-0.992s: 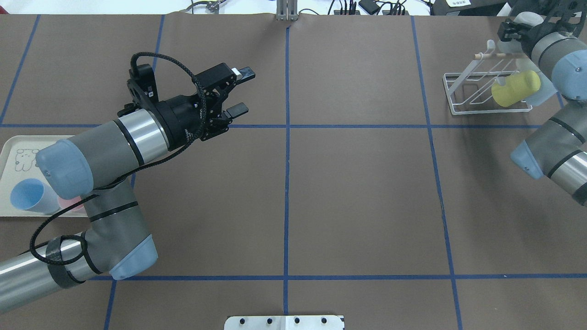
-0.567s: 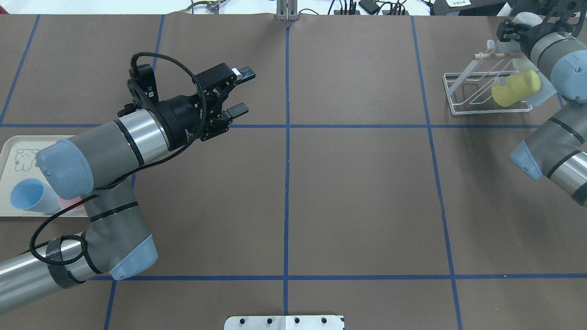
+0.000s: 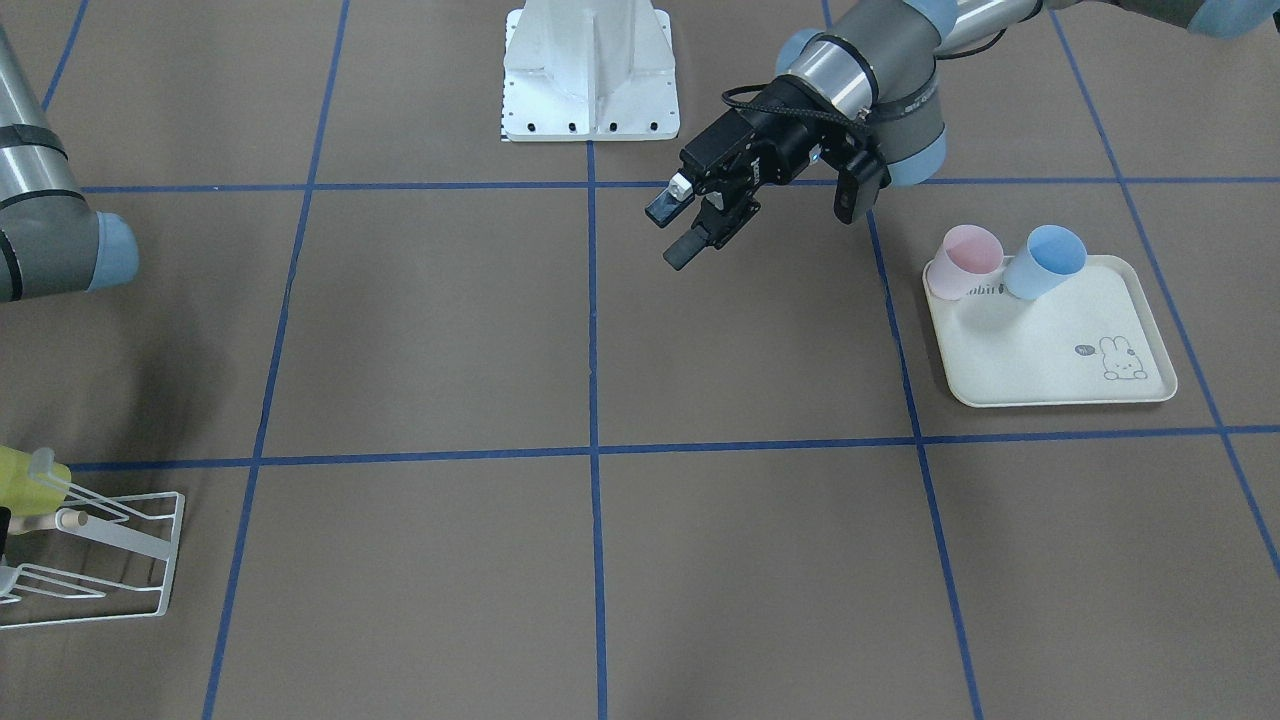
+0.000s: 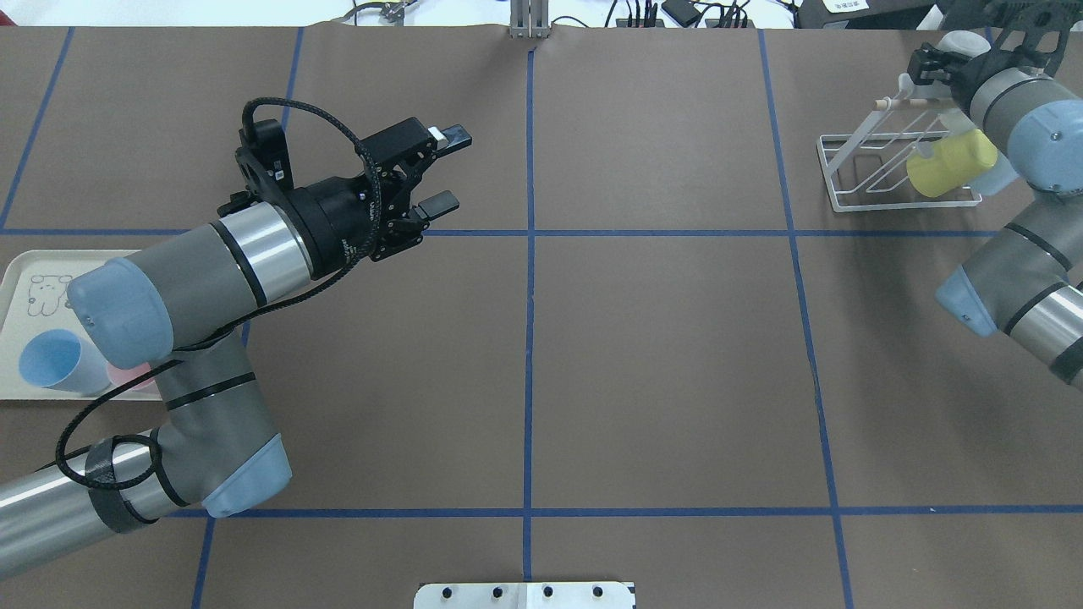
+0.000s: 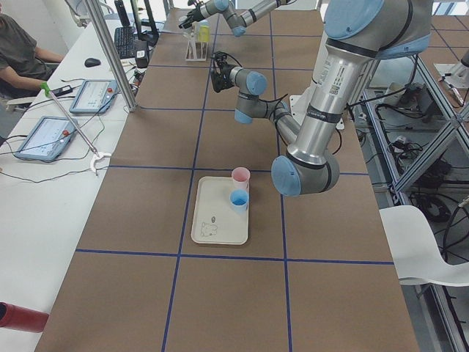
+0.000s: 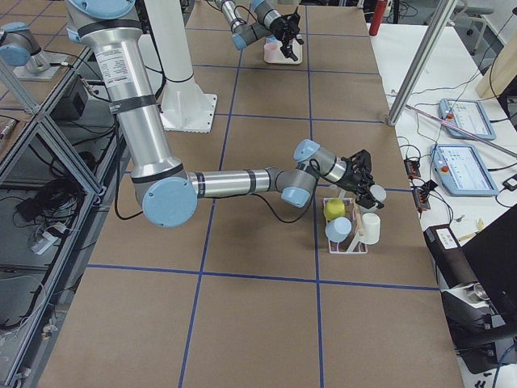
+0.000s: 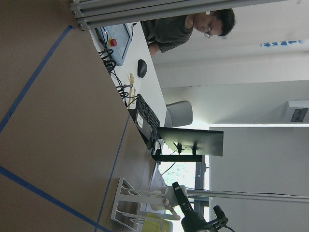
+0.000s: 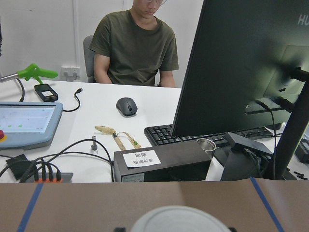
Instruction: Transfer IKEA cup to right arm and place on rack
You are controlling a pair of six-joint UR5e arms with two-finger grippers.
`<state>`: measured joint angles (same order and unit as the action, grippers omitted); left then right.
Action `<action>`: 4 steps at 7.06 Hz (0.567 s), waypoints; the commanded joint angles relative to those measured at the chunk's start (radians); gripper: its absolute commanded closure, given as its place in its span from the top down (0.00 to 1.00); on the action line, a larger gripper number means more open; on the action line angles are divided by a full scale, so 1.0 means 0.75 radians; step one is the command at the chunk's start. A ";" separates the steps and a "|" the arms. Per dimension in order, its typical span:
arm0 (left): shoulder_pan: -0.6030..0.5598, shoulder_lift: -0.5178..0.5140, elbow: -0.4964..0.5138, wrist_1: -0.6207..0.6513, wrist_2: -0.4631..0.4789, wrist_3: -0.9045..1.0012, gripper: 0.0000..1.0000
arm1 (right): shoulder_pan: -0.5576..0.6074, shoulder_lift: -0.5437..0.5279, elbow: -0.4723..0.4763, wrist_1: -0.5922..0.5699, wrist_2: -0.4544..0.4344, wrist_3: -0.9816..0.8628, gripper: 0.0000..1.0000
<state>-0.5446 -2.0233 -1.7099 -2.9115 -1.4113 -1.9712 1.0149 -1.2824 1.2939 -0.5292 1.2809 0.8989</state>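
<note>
Tray: two cups, pink cup and blue cup. Left pincer open, empty, level above desk. Right pincer, far right, grips white cup over rack.

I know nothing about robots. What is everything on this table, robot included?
Tray: one, cream, rabbit print, robot's left end.
Pink cup: one, on tray.
Blue cup: one, on tray beside it.
Rack: one, white wire, robot's far right corner.
Yellow cup: one, tilted on rack.
Pale blue cup: one, on rack.
Standing white cup: one, at rack's end.
Held white cup: one, in right gripper.
Left gripper: one, black, open, empty, above table.
Right gripper: one, black, shut on held white cup, over rack.
</note>
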 commanded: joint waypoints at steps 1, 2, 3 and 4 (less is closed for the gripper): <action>0.002 -0.002 -0.001 0.000 0.000 -0.004 1.00 | 0.001 -0.004 0.001 0.000 0.000 0.000 0.00; 0.002 -0.002 -0.001 0.000 0.000 -0.004 1.00 | 0.003 -0.014 0.001 0.000 0.000 -0.004 0.00; 0.004 -0.002 -0.001 0.000 0.000 -0.004 1.00 | 0.003 -0.025 0.001 0.000 -0.006 -0.006 0.00; 0.004 -0.002 -0.001 0.000 0.000 -0.004 1.00 | 0.009 -0.035 0.001 0.000 -0.010 -0.008 0.00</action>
<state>-0.5421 -2.0248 -1.7104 -2.9115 -1.4113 -1.9741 1.0181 -1.2993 1.2947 -0.5292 1.2770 0.8948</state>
